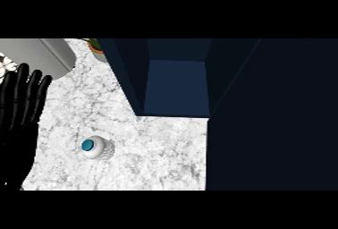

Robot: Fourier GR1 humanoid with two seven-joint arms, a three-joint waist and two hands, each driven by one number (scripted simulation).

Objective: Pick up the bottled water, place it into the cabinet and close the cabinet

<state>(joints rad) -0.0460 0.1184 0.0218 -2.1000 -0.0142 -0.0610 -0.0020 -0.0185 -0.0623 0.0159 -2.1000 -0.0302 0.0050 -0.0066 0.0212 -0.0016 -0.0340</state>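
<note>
The bottled water stands upright on the marble counter, seen from above as a white round body with a teal cap. The dark blue cabinet is open at the back, its inside showing between two side walls, and its door fills the right side of the view. My left hand rests open at the left edge, fingers pointing up, well apart from the bottle. My right hand does not show.
A grey appliance or sink edge sits at the back left. A potted plant stands behind it next to the cabinet's left wall. The counter's marble top runs on past the bottom of the view.
</note>
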